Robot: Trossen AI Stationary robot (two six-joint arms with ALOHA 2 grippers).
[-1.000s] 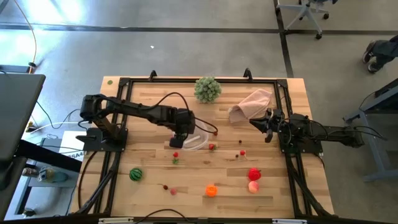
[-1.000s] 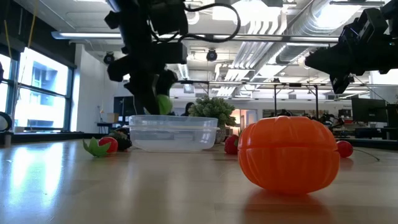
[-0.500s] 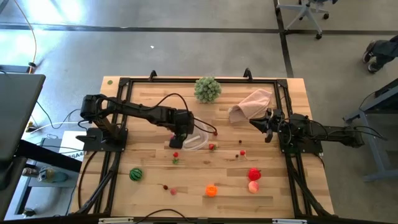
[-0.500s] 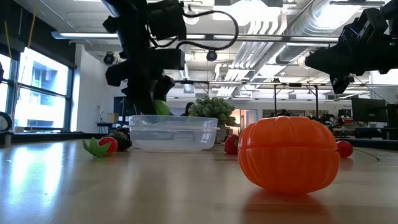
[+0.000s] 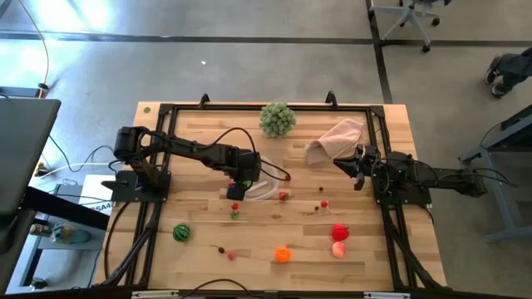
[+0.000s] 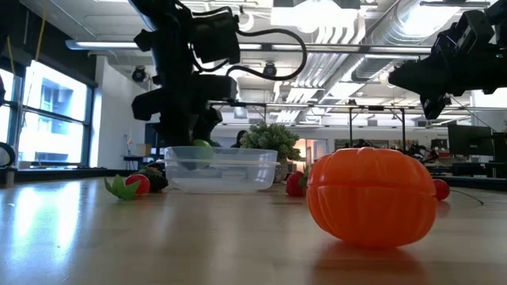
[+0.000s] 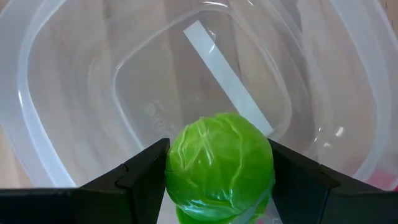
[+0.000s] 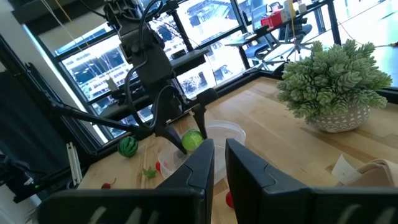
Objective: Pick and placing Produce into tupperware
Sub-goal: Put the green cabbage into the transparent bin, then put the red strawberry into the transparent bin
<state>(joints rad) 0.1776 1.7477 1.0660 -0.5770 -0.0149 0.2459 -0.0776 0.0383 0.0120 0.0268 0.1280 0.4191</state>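
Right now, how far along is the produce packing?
Done: nothing lies loose in the tupperware yet. In hand: the left gripper holds the light green piece down inside it, unreleased. Left: striped green piece, orange piece, red piece, pink piece, small berries. The right gripper waits, shut.

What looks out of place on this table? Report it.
Nothing stands out. The left gripper holds the light green piece over the clear tupperware. Other produce lies loose on the table, none spilled or damaged. The right gripper waits beside the cloth.
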